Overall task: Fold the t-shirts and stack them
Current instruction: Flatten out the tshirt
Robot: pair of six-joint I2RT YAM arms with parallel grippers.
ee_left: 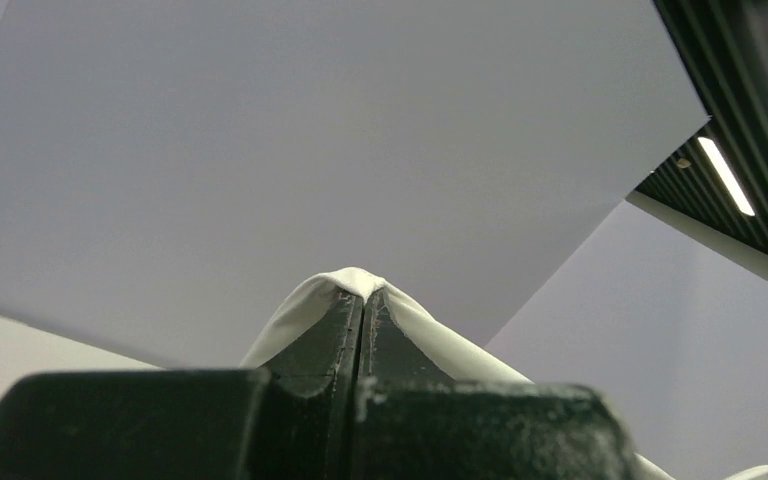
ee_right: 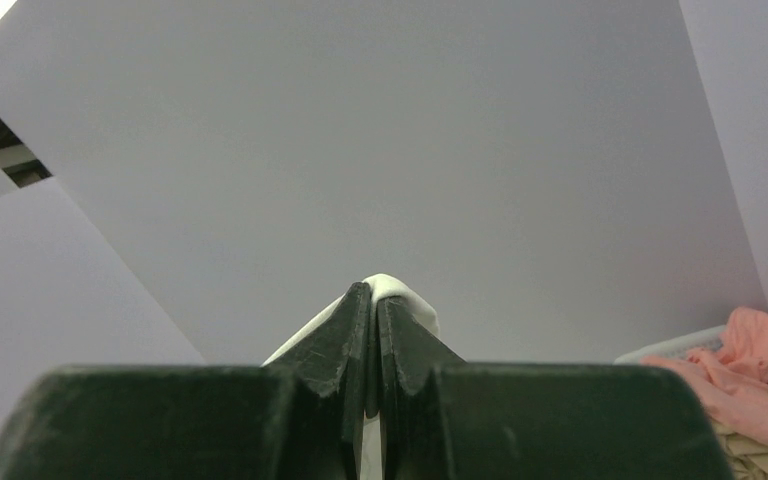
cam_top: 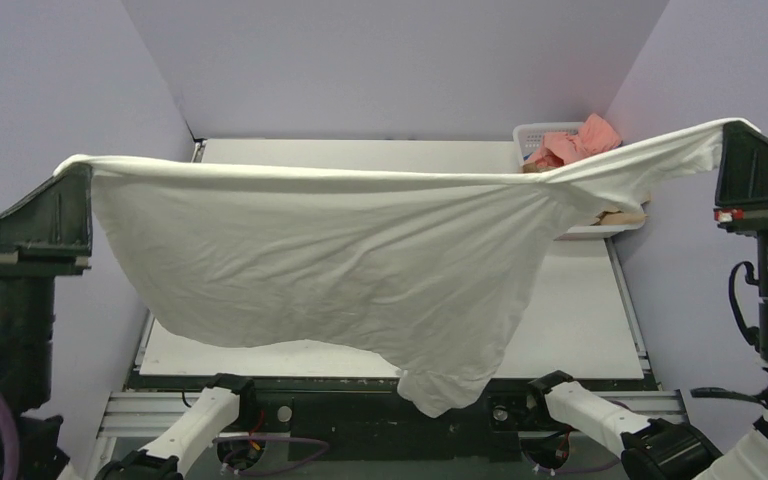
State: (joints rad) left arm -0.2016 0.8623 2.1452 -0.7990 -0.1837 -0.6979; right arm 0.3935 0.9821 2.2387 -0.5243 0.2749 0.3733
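A white t-shirt (cam_top: pixel 340 260) hangs stretched wide in the air above the table, plain side showing, one sleeve drooping at the bottom near the front edge. My left gripper (cam_top: pixel 75 168) is shut on its upper left corner; in the left wrist view the white cloth (ee_left: pixel 360 282) wraps over the tips of the gripper (ee_left: pixel 363 296). My right gripper (cam_top: pixel 732 130) is shut on the upper right corner; the cloth (ee_right: pixel 395 290) peeks past the shut gripper (ee_right: pixel 373 293) in the right wrist view. Salmon-pink (cam_top: pixel 580 142), tan and blue tees (ee_right: pixel 760 385) lie in the basket.
A white lattice basket (cam_top: pixel 535 132) stands at the table's back right, partly behind the hanging shirt. The white table top (cam_top: pixel 580 320) runs under the shirt, with a dark front rail (cam_top: pixel 360 385). Lilac walls close in left, right and back.
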